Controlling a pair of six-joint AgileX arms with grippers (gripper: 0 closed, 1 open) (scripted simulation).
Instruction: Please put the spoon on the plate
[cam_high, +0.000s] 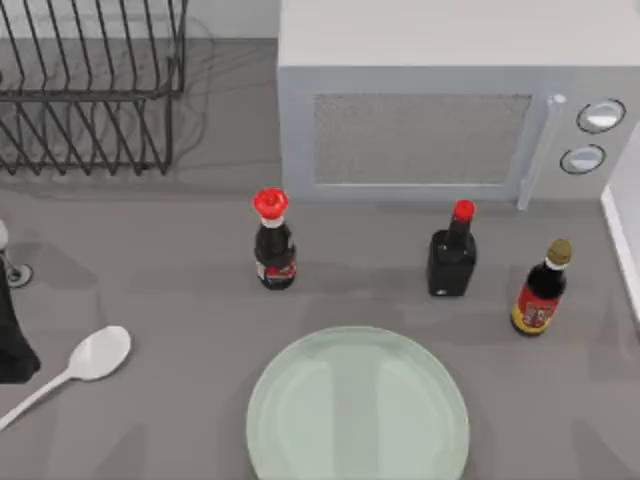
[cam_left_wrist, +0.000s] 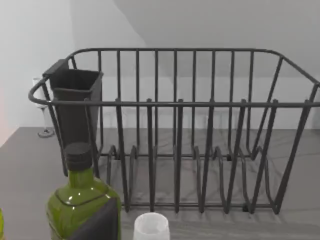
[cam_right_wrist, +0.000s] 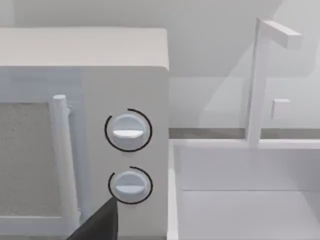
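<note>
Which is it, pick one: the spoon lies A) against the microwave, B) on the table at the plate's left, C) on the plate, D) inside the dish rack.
B: in the top view the spoon lies on the bare table, left of the plate and apart from it.

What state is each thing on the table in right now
spoon: lying flat on the table, left of the plate, bowl up.
plate: flat, nothing on it.
three bottles: upright, capped.
microwave: door shut.
dish rack: standing, no dishes in it.
</note>
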